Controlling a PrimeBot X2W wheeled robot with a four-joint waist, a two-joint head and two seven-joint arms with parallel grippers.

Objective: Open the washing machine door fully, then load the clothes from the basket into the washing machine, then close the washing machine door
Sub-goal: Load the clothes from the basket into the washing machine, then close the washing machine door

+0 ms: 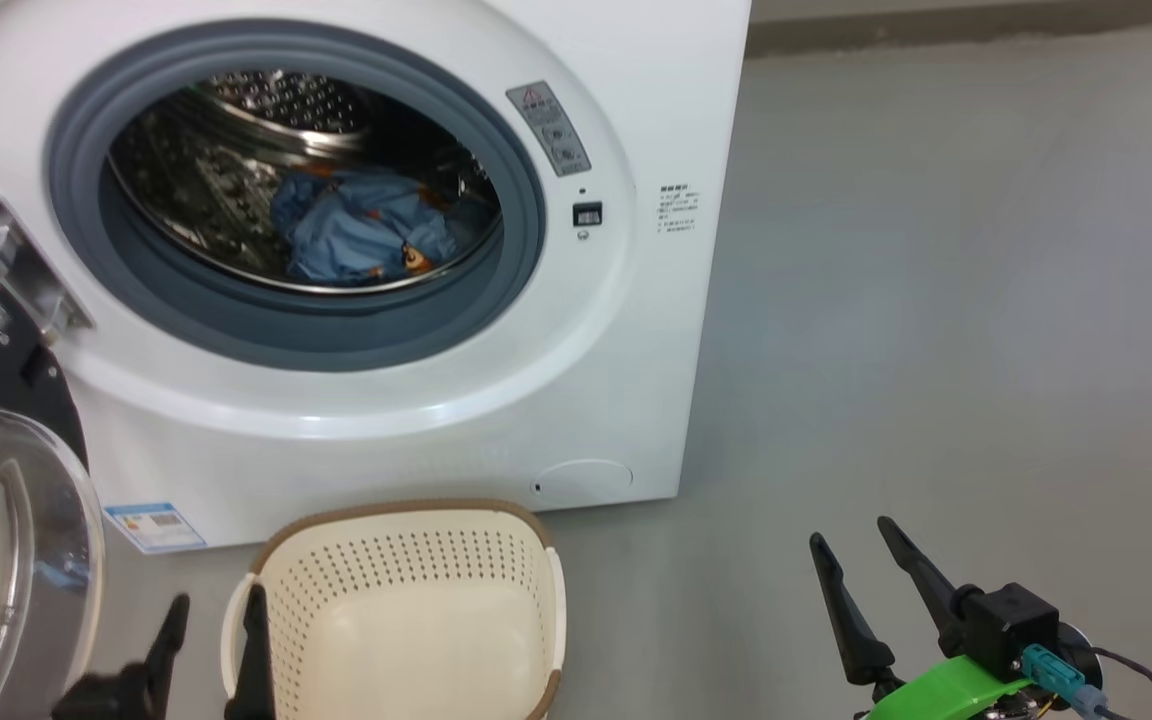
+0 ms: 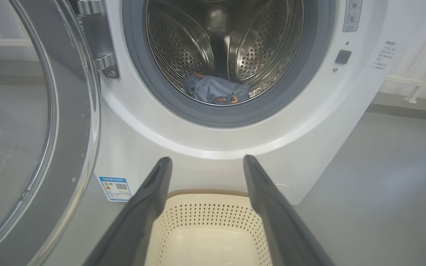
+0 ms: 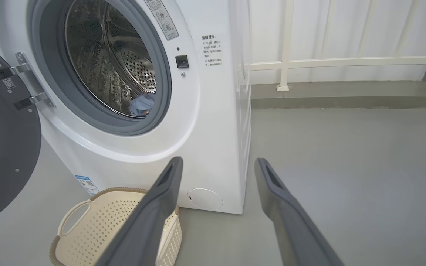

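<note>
While the washing machine door (image 3: 9,147) stood swung wide on its metal hinge (image 1: 16,260), the clothes (image 1: 366,225) lay in a crumpled blue heap at the bottom of the steel drum (image 1: 266,110), an orange-brown print showing at one fold. The basket (image 1: 416,570), on the grey floor (image 1: 936,300) just before the washing machine (image 1: 586,380), showed a bare cream bottom as far as it was in view. The loading therefore looked complete, and only the closing of the door appeared left to do. The door itself was a glossy black disc with a bulging clear bowl at its centre, turned out to the robot's left and apart from the grey seal (image 1: 526,220). The left gripper (image 1: 217,598) hovered at the basket's near left corner, its two dark fingers spread and empty. The right gripper (image 1: 850,532) hung over the floor to the right of the machine, fingers likewise parted and holding nothing.
</note>
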